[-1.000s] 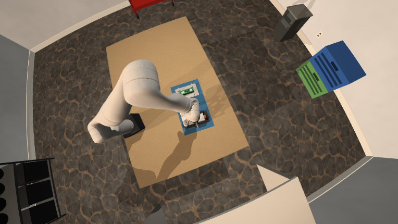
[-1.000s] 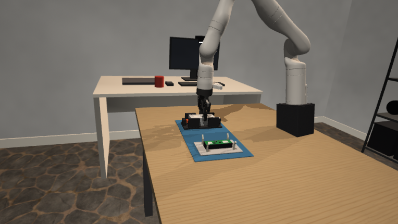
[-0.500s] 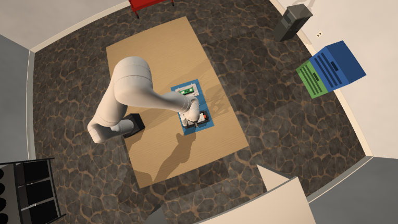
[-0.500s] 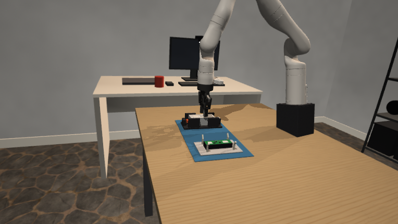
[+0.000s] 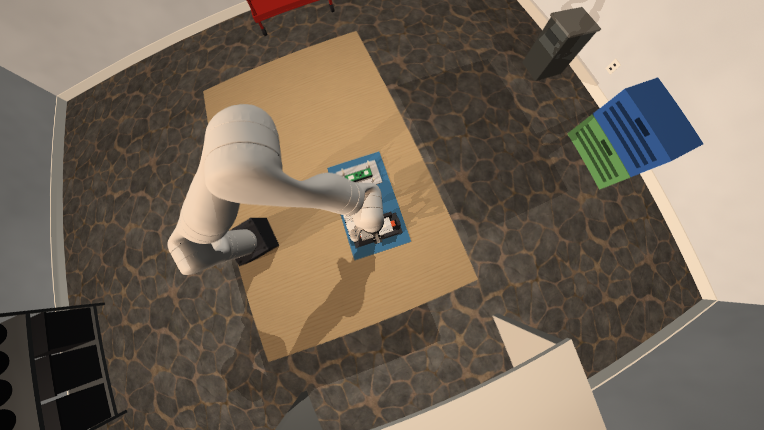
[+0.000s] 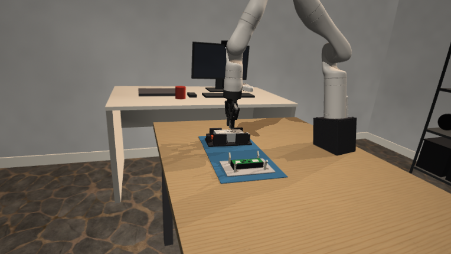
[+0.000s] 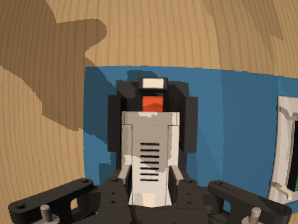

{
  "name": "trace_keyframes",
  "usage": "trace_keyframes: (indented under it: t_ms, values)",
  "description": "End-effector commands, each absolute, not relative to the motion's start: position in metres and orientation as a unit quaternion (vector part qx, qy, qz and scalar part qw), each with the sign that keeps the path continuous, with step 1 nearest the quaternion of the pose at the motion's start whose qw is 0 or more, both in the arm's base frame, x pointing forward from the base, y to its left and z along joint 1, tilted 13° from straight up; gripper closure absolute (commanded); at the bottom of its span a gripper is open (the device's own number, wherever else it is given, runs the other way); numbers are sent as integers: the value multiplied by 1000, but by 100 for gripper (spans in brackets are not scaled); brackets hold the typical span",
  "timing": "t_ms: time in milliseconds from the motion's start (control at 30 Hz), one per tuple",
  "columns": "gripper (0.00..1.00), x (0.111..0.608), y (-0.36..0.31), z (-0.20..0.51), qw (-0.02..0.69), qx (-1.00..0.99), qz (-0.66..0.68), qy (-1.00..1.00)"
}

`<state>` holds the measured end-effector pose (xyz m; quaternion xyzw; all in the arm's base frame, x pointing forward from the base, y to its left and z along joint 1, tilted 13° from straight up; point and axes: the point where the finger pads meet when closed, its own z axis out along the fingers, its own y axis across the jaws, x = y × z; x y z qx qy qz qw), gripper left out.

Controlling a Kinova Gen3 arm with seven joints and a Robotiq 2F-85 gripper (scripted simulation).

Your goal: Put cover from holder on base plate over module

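Observation:
The white cover (image 7: 152, 156) with its vent slots sits in the black holder (image 6: 228, 139) at the far end of the blue mat (image 6: 242, 160). An orange part of the holder (image 7: 153, 103) shows beyond it. My gripper (image 6: 231, 124) hangs upright just above the cover's top, and in the wrist view (image 7: 150, 179) its fingertips stand wide apart on either side of the cover's near end. The fingers hold nothing. The cover rests in the holder below them. The green module (image 6: 247, 162) stands on the white base plate (image 6: 247, 168) among several posts, uncovered, at the mat's near end.
The arm's black pedestal (image 6: 334, 134) stands at the table's right side. A desk with a monitor (image 6: 209, 64) and a red cup (image 6: 180, 92) stands behind the table. A black shelf (image 6: 438, 126) is at the far right.

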<state>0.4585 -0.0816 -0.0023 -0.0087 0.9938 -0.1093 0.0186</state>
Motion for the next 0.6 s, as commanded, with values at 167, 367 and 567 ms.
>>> trace_keyframes:
  t_ms: [167, 367, 567]
  values:
    - [99, 459, -81, -2, 19, -9, -109, 994]
    - [99, 459, -81, -2, 19, -9, -109, 994]
    - [100, 459, -81, -2, 19, -9, -109, 994]
